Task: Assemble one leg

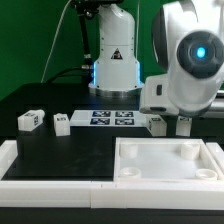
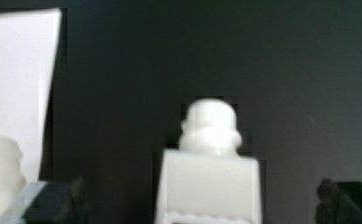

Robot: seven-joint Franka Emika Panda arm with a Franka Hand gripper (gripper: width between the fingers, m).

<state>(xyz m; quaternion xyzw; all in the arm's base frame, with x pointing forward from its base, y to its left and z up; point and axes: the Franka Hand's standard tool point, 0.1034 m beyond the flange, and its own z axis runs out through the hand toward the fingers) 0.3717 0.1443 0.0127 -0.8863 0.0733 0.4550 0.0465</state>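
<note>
White plastic peg-like leg (image 2: 208,180) sits ungrasped between the spread fingers of the gripper (image 2: 203,198), right of centre in the exterior view, behind the white square tray-like tabletop (image 1: 165,180). Grasping and fitting seemingly all remain.

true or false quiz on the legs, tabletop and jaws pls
1. The large white square tray-like tabletop lies on the exterior view's right. True.
2. The jaws are shut on a leg. False: they stand open either side of the small white plastic peg-like leg.
3. Two more such legs lie to the exterior view's left of the flat white marker board. True.
4. The marker board rests on the tabletop. False: it lies on the black table.
</note>
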